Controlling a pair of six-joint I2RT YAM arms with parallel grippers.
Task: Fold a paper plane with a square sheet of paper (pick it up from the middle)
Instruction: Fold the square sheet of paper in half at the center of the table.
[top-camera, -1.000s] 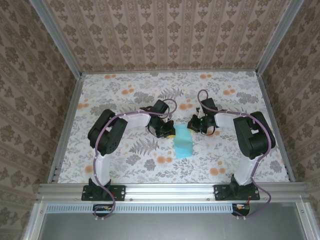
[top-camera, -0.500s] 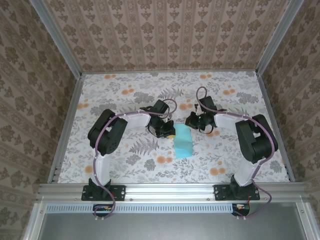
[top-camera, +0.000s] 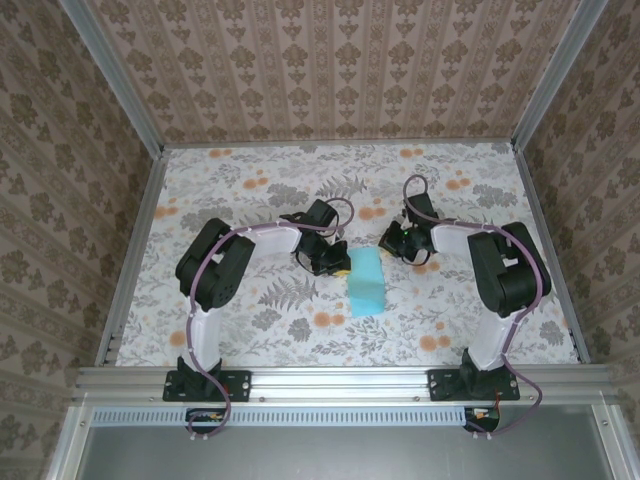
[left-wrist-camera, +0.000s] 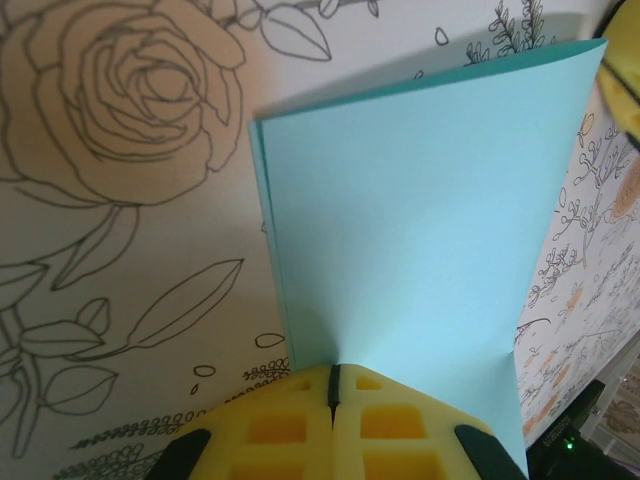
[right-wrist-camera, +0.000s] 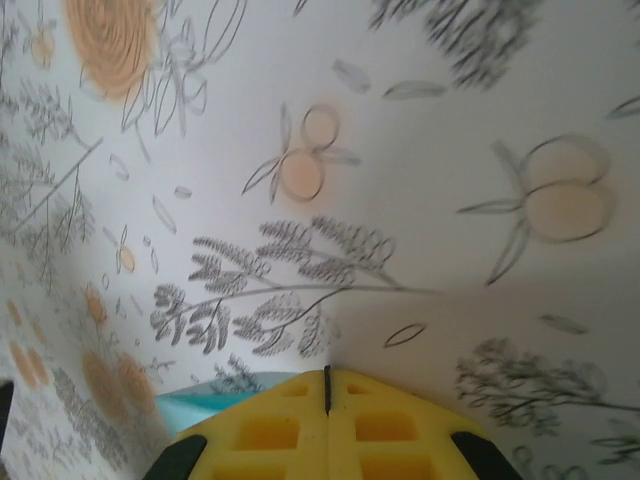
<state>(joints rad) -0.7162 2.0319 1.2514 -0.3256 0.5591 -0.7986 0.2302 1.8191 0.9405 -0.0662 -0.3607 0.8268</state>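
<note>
The square sheet of paper (top-camera: 367, 285) lies folded in half as a light-teal rectangle at the middle of the table. My left gripper (top-camera: 340, 265) is shut, its yellow tips resting on the paper's upper left edge. In the left wrist view the paper (left-wrist-camera: 410, 220) spreads out flat ahead of the left gripper (left-wrist-camera: 333, 385), whose jaws meet in a thin seam. My right gripper (top-camera: 393, 243) is shut just off the paper's upper right corner. In the right wrist view the right gripper (right-wrist-camera: 327, 385) faces bare cloth, with a sliver of paper (right-wrist-camera: 190, 408) at its lower left.
The table (top-camera: 250, 190) wears a floral cloth and is walled by patterned panels at the back and both sides. An aluminium rail (top-camera: 330, 378) runs along the near edge where both arm bases sit. Open cloth lies behind and beside the paper.
My right gripper has swung slightly right and back from the paper's upper right corner. The left gripper and the paper have stayed put.
</note>
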